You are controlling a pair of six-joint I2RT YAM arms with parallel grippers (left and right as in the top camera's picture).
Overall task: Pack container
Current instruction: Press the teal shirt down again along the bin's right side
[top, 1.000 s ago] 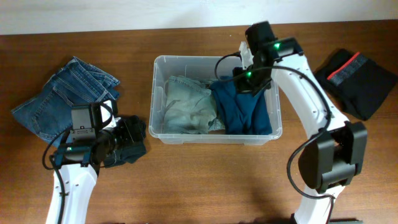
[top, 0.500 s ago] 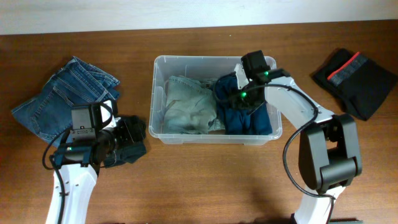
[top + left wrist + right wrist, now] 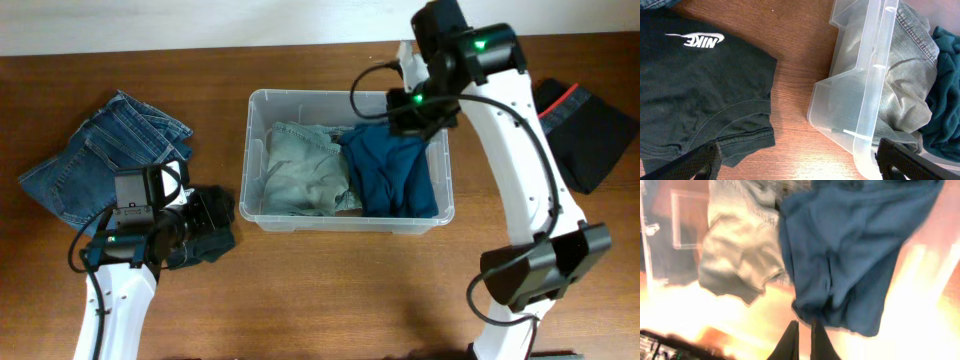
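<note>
Left gripper [image 3: 802, 167], fingers wide, over the shirt [image 3: 695, 95]; container [image 3: 879, 60] beside its right finger. Right gripper [image 3: 802, 339], pinched empty, above the container.

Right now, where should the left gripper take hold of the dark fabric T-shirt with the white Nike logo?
Probably its stitched hem, the edge nearest the clear plastic container, coming straight down. The dark T-shirt lies flat on the wooden table, so only that doubled edge offers the open left gripper something to pinch.
</note>
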